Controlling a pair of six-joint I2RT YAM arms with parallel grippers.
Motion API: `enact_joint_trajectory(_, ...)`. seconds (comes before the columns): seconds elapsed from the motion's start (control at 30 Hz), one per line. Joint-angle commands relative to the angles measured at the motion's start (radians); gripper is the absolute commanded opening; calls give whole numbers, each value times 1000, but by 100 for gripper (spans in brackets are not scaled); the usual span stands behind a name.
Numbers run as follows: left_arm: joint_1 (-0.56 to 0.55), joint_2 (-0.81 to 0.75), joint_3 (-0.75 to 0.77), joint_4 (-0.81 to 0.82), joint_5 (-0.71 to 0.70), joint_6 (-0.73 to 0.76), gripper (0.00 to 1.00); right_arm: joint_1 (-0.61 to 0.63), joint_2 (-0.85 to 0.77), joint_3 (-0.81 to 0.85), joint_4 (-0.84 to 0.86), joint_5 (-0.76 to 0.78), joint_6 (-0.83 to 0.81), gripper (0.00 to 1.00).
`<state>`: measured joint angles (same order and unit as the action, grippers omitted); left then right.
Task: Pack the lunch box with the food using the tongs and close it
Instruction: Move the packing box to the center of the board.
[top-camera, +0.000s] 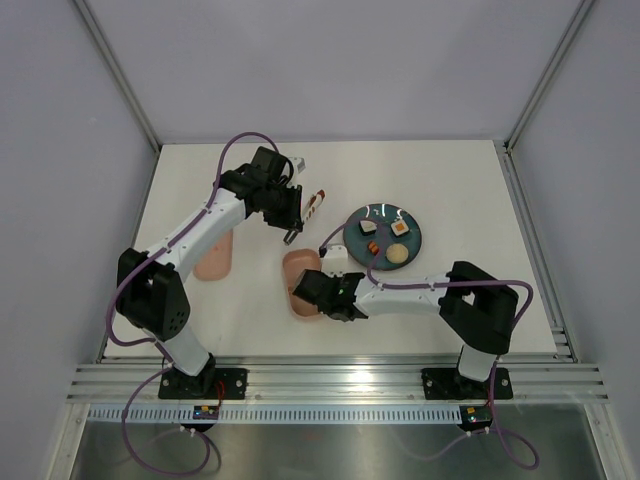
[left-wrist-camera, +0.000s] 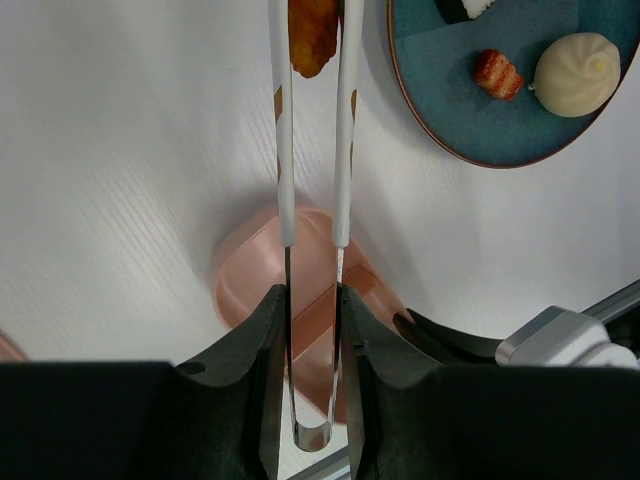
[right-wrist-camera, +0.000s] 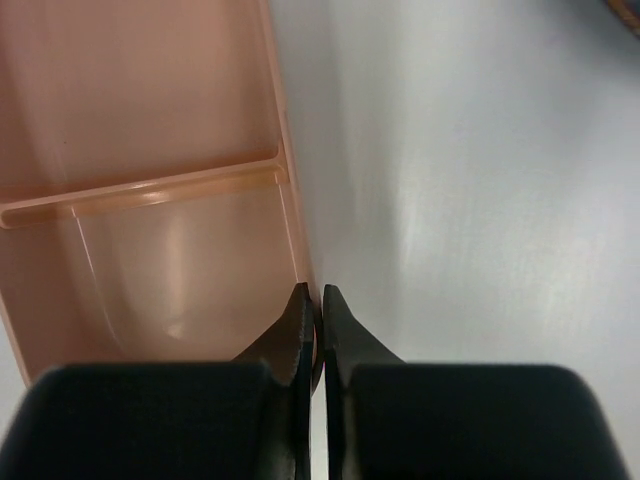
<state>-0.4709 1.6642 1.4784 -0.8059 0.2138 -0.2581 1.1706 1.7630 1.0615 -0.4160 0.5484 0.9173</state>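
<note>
Right pincer (right-wrist-camera: 312, 292) pinches the lunch box (right-wrist-camera: 150, 120) wall (shut tight); left pincer (left-wrist-camera: 311, 295) squeezes tongs (left-wrist-camera: 284, 150) gripping food (left-wrist-camera: 312, 35).

Top view: bright, even light from overhead. The bench (top-camera: 460, 180) is uniformly lit, and only faint, soft shadows are cast beside the lunch box (top-camera: 296, 275). Glare is noted on the metal rail (top-camera: 330, 378) nearer than the box.

Right wrist view: the dark fingers (right-wrist-camera: 285, 360) before the box are rendered blurred and underexposed. A broad sheen is seen on the bench right of it. The box interior is slightly soft.
</note>
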Motion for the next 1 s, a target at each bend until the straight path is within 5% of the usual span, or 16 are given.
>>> enact_joint_trajectory(0.0,6,-24,2,50,25,13,0,-9,-28,64,-116,140,54,0)
enact_joint_trajectory(0.7,6,-21,-1,59,52,2,0,-104,-122,-75,9,68,-181,0)
enact_joint_trajectory(0.9,6,-21,-7,56,49,3,0,-115,-94,-52,-1,70,-173,17)
enact_joint_trajectory(0.97,8,-20,-7,56,47,6,0,-115,-99,-48,-6,73,-173,30)
